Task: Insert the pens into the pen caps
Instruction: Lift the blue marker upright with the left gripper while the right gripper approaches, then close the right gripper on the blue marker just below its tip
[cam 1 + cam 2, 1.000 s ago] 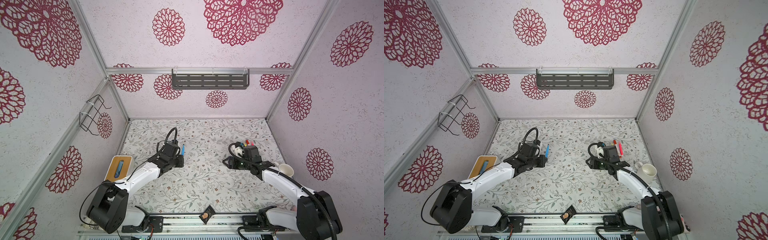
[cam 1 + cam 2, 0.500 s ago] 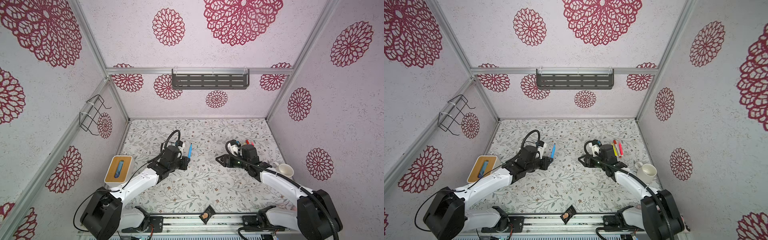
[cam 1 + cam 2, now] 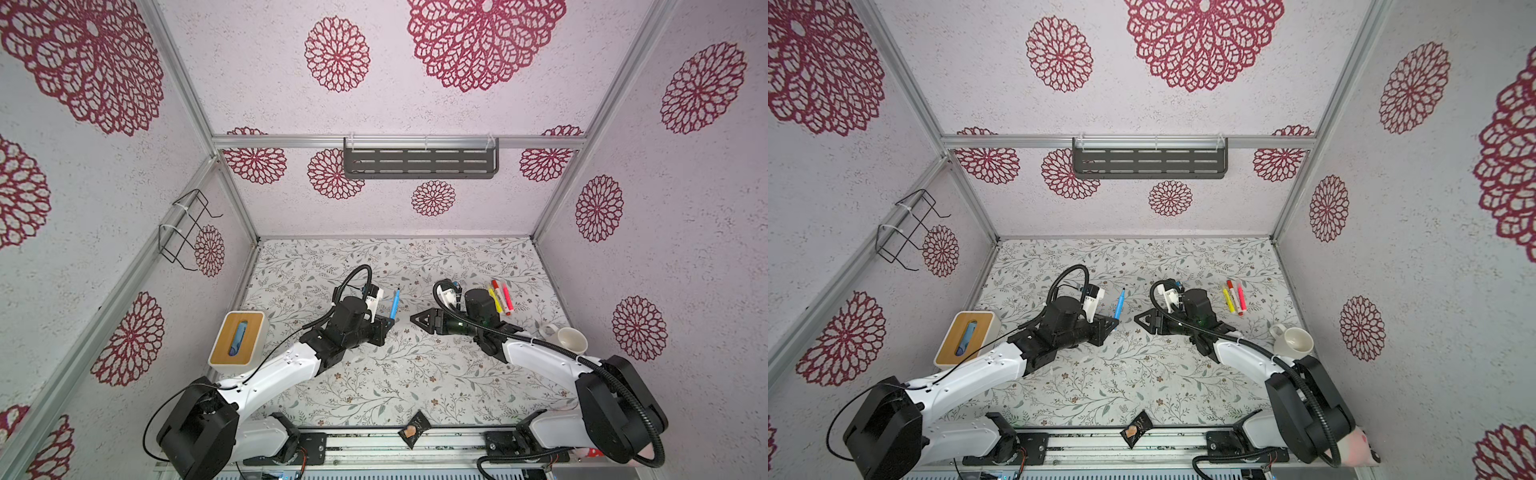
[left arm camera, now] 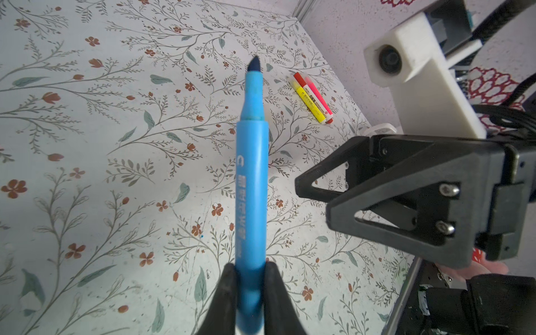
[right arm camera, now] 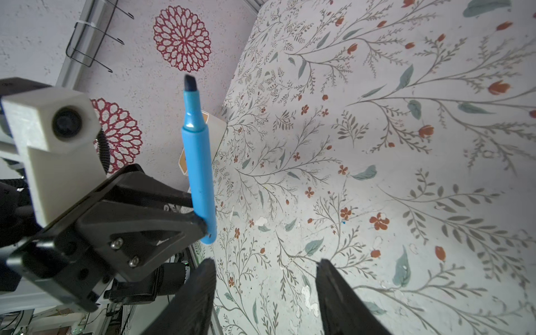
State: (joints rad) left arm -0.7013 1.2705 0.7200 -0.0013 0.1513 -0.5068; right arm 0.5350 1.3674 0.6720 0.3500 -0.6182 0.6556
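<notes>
Your left gripper (image 4: 250,278) is clamped on the blunt end of the blue pen (image 4: 251,185). The pen is held clear of the table (image 3: 415,374) near its middle, uncapped, and it runs crosswise to the fingers with its dark tip away from the grip. Your right gripper (image 5: 265,290) faces it from just beside, with its jaws apart and nothing between them. The other pens (image 3: 500,299), yellow, red and pink, lie side by side on the table beyond your right wrist, near the mug (image 3: 571,340).
</notes>
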